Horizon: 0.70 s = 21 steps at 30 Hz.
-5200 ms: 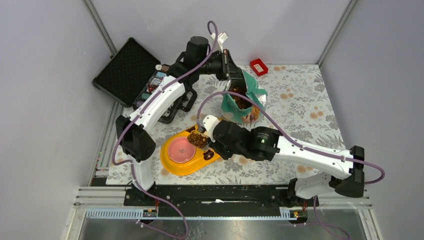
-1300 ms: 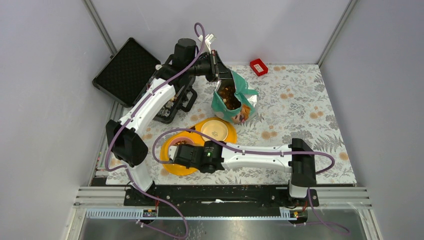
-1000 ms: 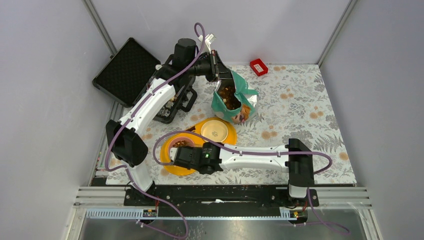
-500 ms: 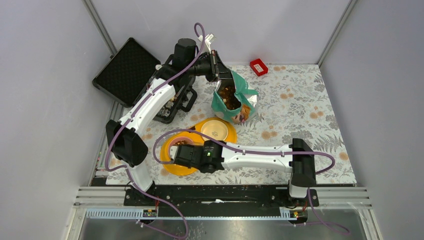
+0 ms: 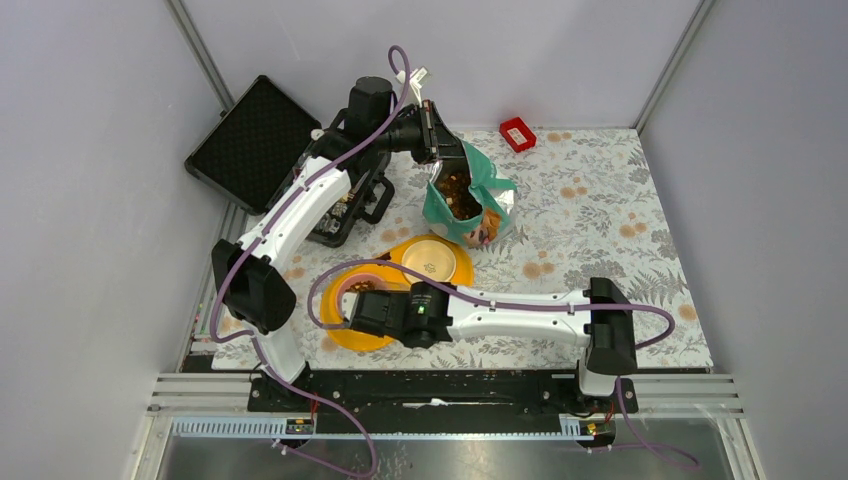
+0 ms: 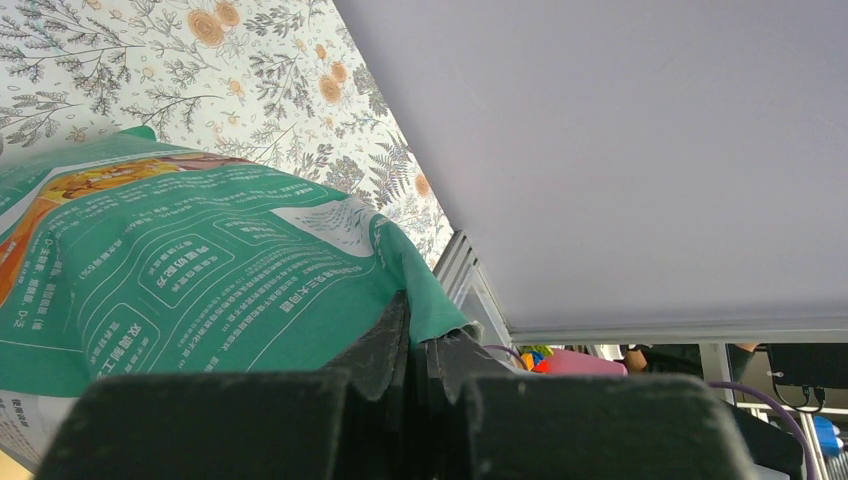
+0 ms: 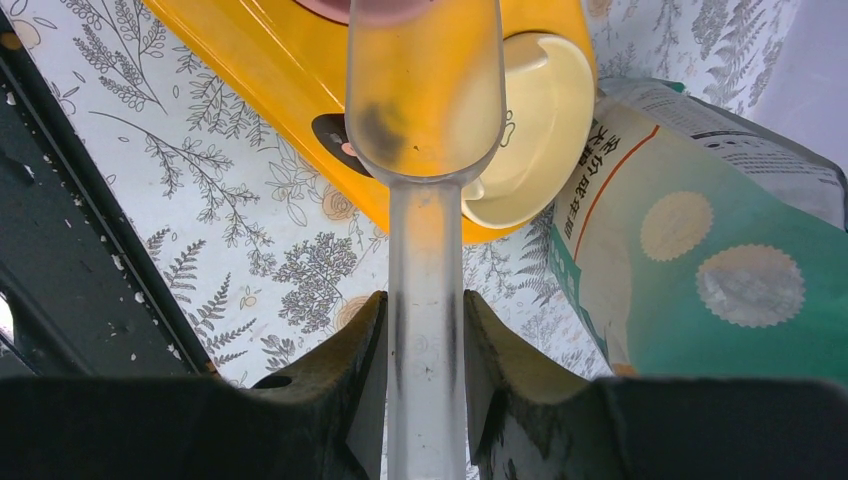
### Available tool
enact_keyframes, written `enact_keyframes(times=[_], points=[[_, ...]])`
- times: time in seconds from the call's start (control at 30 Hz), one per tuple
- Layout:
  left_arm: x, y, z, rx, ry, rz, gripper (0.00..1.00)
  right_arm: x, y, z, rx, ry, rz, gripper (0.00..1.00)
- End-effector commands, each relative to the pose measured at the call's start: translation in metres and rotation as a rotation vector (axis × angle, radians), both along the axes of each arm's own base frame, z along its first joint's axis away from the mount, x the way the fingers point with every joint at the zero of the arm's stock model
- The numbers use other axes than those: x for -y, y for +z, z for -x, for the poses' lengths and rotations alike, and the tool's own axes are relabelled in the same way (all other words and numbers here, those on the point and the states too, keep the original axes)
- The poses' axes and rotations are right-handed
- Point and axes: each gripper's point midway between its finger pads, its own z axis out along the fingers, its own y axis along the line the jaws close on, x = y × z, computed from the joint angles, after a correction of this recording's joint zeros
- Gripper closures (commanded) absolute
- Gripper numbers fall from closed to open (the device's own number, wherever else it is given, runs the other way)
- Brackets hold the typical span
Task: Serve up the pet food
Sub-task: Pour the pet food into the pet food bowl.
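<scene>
Over the last few seconds the right hand (image 7: 425, 322) has swung the clear plastic scoop (image 7: 425, 90) over the pink bowl (image 5: 343, 293) of the yellow two-bowl feeder (image 5: 338, 332). The scoop, full before, now looks almost empty. Dark-brown kibble pellets (image 5: 365, 287) lie in that bowl, so one serving seems delivered. This hand pinches the scoop's handle.

Behind the feeder, the left hand (image 6: 410, 345), pressed together, pinches the rim of the open teal-and-white pouch (image 5: 470, 205). The floral-covered bench (image 5: 600, 200) ends just in front of the feeder; free room lies to the feeder's right.
</scene>
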Motion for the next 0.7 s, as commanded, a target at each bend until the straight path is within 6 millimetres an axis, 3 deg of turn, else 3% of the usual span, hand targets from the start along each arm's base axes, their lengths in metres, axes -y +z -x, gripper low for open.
enact_keyframes(times=[0.0,0.07,0.2,0.37,0.67], points=[[-0.019,0.09,0.006,0.235,0.029,0.157,1.0,-0.005,0.031,-0.003,0.051,0.003,-0.077,1.0],[-0.019,0.09,0.007,0.237,0.029,0.155,1.0,-0.003,0.034,-0.004,0.058,-0.021,-0.088,1.0],[-0.018,0.088,0.005,0.225,0.031,0.157,1.0,-0.011,0.06,0.001,0.027,-0.037,-0.215,1.0],[-0.016,0.087,0.005,0.213,0.026,0.165,1.0,-0.009,0.073,0.01,-0.025,-0.048,-0.296,1.0],[-0.017,0.086,0.005,0.215,0.033,0.163,1.0,0.033,0.099,0.042,-0.189,-0.114,-0.478,1.0]])
